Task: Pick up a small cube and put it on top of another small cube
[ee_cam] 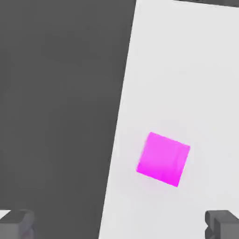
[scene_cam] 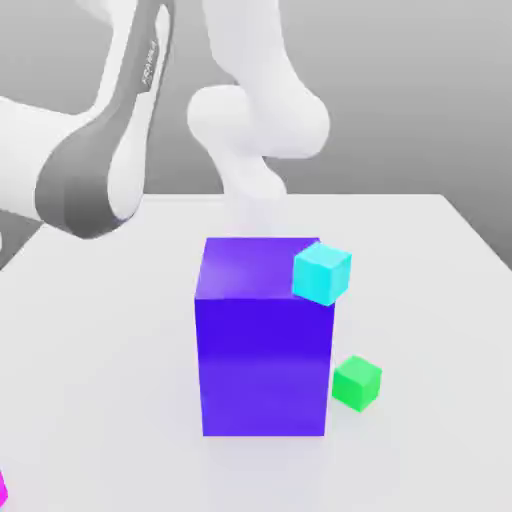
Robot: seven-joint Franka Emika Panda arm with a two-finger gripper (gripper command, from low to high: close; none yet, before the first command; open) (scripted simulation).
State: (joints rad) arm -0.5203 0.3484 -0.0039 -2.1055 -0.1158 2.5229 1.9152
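The gripper stands wide open and empty; on the white tabletop, a green cube sits just beside a large blue-violet block.

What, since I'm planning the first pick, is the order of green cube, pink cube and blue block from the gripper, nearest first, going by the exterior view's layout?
1. Pink cube: at the exterior view's left edge, ahead of the open gripper.
2. Blue block: mid-table.
3. Green cube: past the block, toward the exterior view's right.
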